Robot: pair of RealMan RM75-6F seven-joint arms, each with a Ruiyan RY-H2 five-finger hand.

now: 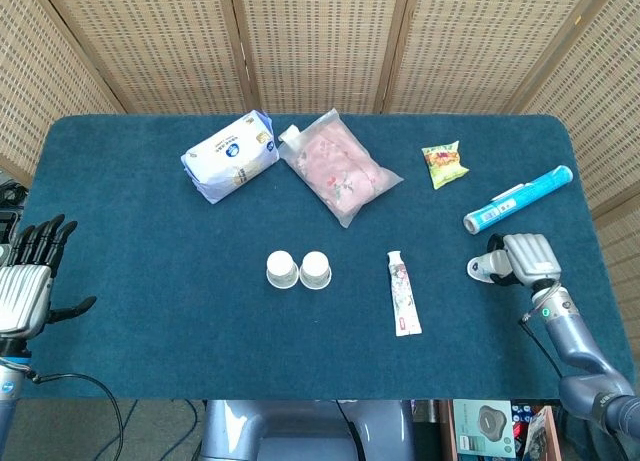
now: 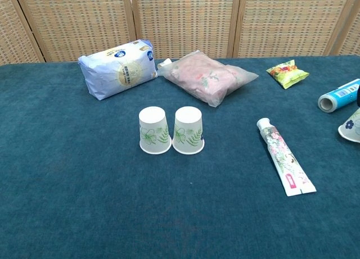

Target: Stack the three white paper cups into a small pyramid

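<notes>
Two white paper cups with green leaf prints stand upside down side by side in the middle of the table, the left cup (image 1: 282, 270) (image 2: 154, 130) touching the right cup (image 1: 316, 270) (image 2: 188, 130). The third cup (image 1: 484, 269) (image 2: 351, 127) is at the far right, tilted, with my right hand (image 1: 524, 258) wrapped around it from the right. The chest view shows only that cup's edge at the frame border. My left hand (image 1: 30, 284) hovers off the table's left edge, fingers spread, holding nothing.
A flowered toothpaste tube (image 1: 402, 293) lies between the cup pair and the right hand. A blue roll (image 1: 517, 198) lies just behind that hand. Further back are a snack packet (image 1: 444, 164), a pink bag (image 1: 339, 172) and a white tissue pack (image 1: 230, 155).
</notes>
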